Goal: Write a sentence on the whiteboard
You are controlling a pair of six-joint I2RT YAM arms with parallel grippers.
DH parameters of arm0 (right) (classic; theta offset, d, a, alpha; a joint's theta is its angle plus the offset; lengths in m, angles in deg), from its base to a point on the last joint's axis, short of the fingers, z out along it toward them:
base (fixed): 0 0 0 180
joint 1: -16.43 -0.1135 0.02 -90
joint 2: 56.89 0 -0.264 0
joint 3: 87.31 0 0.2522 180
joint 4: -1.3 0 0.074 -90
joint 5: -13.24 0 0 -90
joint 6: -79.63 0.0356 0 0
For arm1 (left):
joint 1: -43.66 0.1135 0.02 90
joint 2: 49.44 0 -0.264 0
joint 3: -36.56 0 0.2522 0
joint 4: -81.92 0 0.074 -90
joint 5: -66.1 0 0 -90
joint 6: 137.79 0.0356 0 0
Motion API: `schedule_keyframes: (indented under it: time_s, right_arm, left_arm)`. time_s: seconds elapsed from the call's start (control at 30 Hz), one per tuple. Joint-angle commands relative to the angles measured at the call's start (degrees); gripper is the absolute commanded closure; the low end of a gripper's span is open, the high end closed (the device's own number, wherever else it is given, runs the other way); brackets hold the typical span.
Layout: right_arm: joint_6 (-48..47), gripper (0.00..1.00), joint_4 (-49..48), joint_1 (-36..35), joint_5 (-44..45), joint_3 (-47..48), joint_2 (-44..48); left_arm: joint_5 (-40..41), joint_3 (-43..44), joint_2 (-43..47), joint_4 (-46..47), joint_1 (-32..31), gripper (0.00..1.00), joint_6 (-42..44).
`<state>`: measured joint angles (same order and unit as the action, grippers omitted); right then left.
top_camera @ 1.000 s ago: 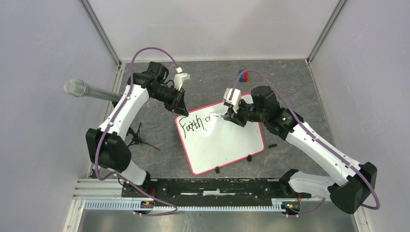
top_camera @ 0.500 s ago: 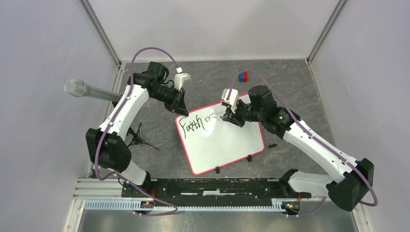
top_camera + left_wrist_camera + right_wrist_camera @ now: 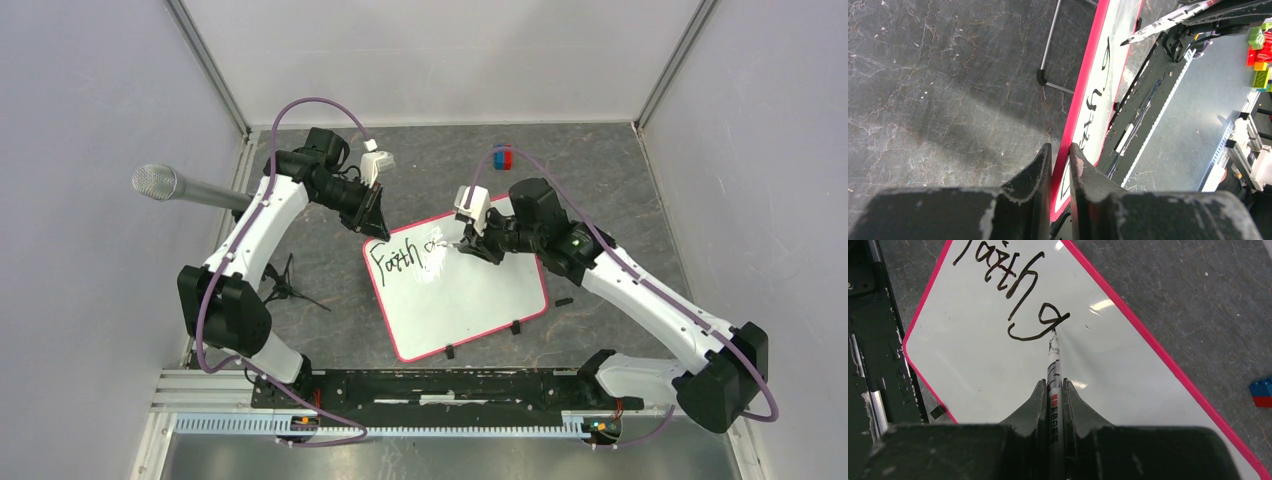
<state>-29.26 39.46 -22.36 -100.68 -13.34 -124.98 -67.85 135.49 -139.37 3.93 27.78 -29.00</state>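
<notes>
The whiteboard [image 3: 470, 300] lies tilted on the dark table, white with a red-pink rim. The sentence [image 3: 392, 262] reads "Faith" followed by a "g" [image 3: 1040, 337]. My left gripper [image 3: 375, 228] is shut on the board's far left rim [image 3: 1083, 95], one finger on each side of the edge [image 3: 1059, 147]. My right gripper [image 3: 478, 243] is shut on a silver marker [image 3: 1054, 365], held between the fingertips [image 3: 1053, 382]. The marker's tip touches the board at the right end of the "g".
A grey microphone [image 3: 190, 188] juts in from the left wall. Red and blue bricks [image 3: 502, 156] lie at the back. A small black stand [image 3: 285, 285] sits left of the board, a black cap [image 3: 564, 301] to its right. The black base rail [image 3: 440, 390] runs along the near edge.
My right gripper has moved a little left and down with the marker, adding to the "g" after "Faith". The left arm and the board have not moved.
</notes>
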Motion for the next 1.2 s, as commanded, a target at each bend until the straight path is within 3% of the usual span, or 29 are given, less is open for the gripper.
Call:
schedule_keyframes:
  time_s: [0.0, 0.6, 1.17]
  right_arm:
    - [-0.2, 1.00, -2.2, -0.2, 0.6, -0.1, -1.0]
    - [-1.0, 1.00, -2.2, 0.1, 6.2, -0.4, -1.1]
    - [-1.1, 1.00, -0.3, 0.0, 3.7, -4.8, 1.5]
  left_arm:
    - [-0.1, -0.5, 1.2, -1.4, -1.4, 0.98, 1.7]
    - [0.1, -0.3, 1.1, -1.4, -1.4, 0.98, 1.5]
    - [0.1, -0.6, 1.1, -1.4, -1.4, 0.98, 1.6]
